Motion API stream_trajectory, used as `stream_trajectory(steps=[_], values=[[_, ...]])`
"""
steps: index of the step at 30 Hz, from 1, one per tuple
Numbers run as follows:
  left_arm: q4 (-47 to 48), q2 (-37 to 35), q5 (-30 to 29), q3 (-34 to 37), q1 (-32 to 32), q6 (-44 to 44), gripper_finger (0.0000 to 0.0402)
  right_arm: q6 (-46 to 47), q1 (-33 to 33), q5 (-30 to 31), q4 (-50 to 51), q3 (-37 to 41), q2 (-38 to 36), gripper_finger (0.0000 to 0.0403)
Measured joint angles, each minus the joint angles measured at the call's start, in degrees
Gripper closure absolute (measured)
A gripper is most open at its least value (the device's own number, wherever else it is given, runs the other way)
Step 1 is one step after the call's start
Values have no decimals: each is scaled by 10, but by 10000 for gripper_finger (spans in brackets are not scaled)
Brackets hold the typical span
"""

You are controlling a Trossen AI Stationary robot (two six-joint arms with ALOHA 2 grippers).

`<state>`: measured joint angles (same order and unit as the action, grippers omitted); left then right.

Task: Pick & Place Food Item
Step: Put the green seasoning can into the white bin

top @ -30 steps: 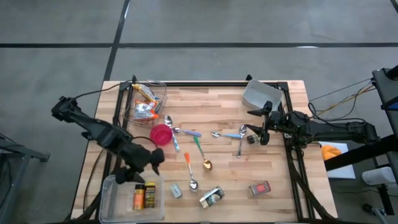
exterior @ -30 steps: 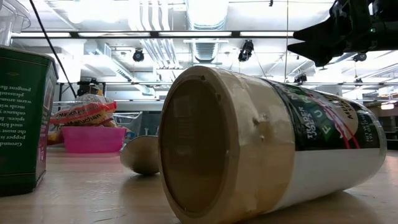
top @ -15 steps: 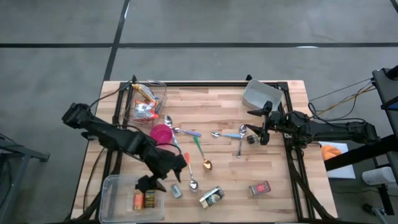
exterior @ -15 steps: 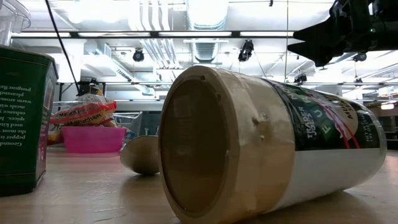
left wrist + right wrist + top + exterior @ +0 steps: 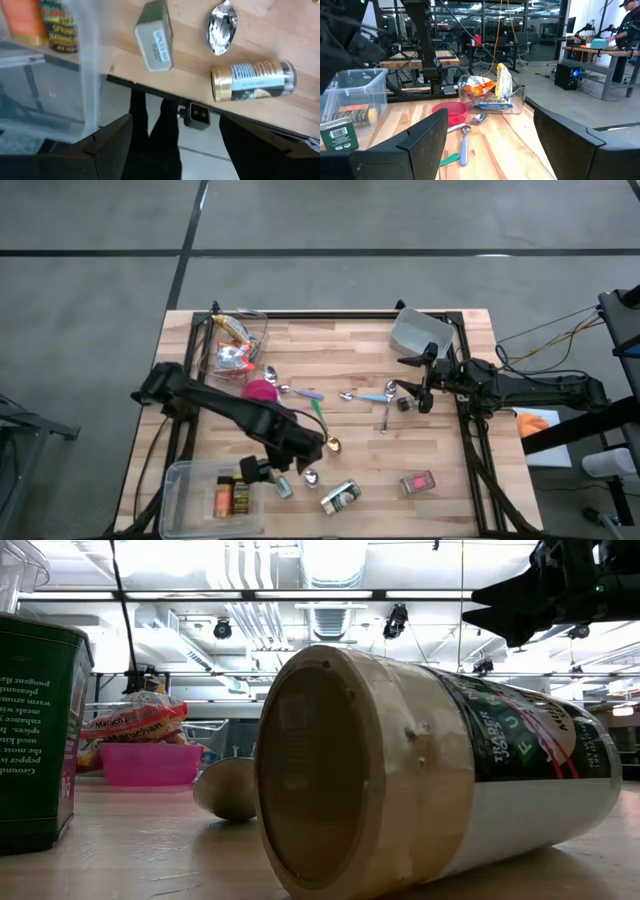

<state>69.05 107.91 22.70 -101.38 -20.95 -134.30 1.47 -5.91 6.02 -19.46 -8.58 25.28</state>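
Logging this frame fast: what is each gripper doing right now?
Left gripper: open, empty, above the green tin.
Right gripper: open, empty, waiting at the table's right side.

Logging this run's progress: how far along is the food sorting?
Done: two spice jars lie in the clear bin. In hand: nothing; the left gripper, open, hovers near the small green tin. Left: that tin, the gold-lidded jar, the red tin. The right gripper waits open.
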Motion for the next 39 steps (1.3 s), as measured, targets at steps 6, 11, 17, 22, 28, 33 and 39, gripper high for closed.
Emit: stream_trajectory(steps=[6, 11, 17, 22, 28, 33, 39], values=[[-5, 32, -4, 2, -1, 4, 100, 0, 0, 0, 0, 0, 0, 113], [-13, 59, -18, 3, -4, 6, 100, 0, 0, 0, 0, 0, 0, 113], [-8, 73, -27, 1, -11, 10, 100, 0, 0, 0, 0, 0, 0, 113], [16, 74, -52, 4, -20, -18, 100, 0, 0, 0, 0, 0, 0, 113], [24, 78, -51, 4, -24, -22, 100, 0, 0, 0, 0, 0, 0, 113], [28, 89, -29, 4, -24, -9, 100, 0, 0, 0, 0, 0, 0, 113], [30, 89, -24, 3, -22, -5, 100, 0, 0, 0, 0, 0, 0, 113]])
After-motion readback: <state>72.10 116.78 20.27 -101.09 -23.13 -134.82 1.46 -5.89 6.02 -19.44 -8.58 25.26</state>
